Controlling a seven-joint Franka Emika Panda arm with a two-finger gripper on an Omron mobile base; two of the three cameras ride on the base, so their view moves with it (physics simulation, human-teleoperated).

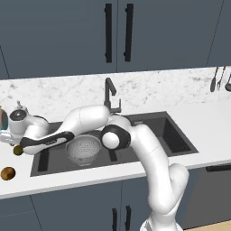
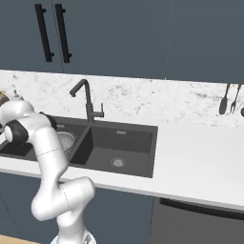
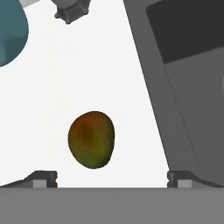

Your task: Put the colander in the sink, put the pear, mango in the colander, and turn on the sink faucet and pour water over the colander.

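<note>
White marble-like counter [image 1: 203,126] runs under dark blue-grey cupboards, and the dark grey rectangular double-basin sink [image 1: 176,135] is set into it.

Going from the left in the left base view, a round brownish fruit [image 1: 7,173] lies on the counter near its front edge, well apart from the sink. Whether it is the pear I cannot tell. A little behind it, just beside the left rim of the sink, lies the oval mango with dark red and green skin [image 3: 91,139], and the two-finger gripper [image 3: 111,178] hangs just above it. In the hand view its jaws stand wide apart, one on each side of the frame, and they hold nothing. The mango lies a little left of the middle of the gap, not touched. A teal rounded object [image 3: 11,33] stands further off on the counter.

Next comes the round silvery-grey pierced metal colander [image 1: 84,150], sitting in the left basin, empty as far as I can see. Behind the divider rises the tall dark grey faucet with an angular hooked spout [image 1: 110,92]; no water is running.

The mango looks firm, smooth and rather slippery, moderately heavy. I think it is best to grip it across its narrow width, near the middle, so that it does not roll out.
</note>
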